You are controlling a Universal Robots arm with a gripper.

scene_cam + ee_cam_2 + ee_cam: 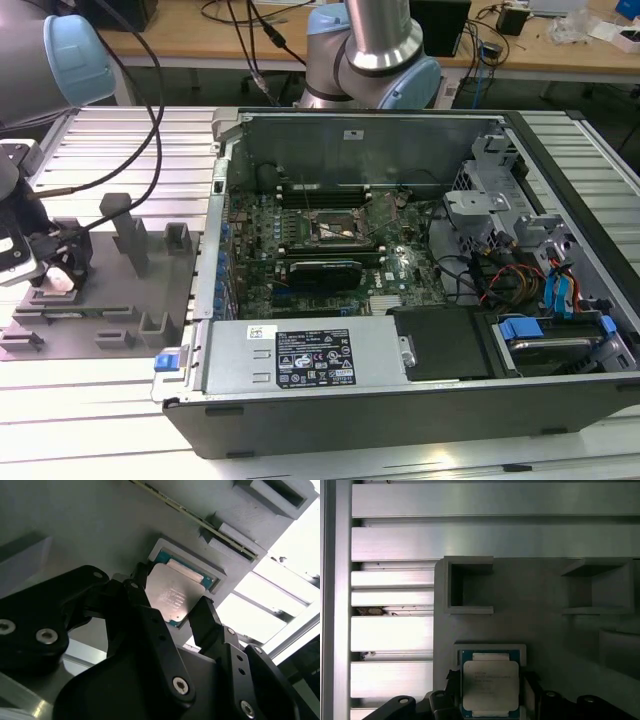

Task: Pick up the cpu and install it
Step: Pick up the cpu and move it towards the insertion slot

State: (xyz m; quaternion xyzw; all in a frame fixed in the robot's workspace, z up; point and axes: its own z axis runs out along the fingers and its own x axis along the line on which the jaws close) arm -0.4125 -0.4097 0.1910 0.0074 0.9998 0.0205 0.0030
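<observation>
The pincer (172, 600), jaws apart, is straddling the cpu (491, 680), which is lying in its recess on the grey fixture plate (545, 630) (far left of the exterior view); closing squarely on opposite edges should be keeping it level.

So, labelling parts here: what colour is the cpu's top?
The cpu top is pale silver, clearest in the first wrist view.

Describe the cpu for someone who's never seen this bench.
Find the open computer case; the grey plate lies beside it on the exterior view's left. By the gripper, a shallow square recess in that plate holds the cpu. It is a small flat square, pale silver with a green rim, unlike the plain grey holders around it.
</observation>
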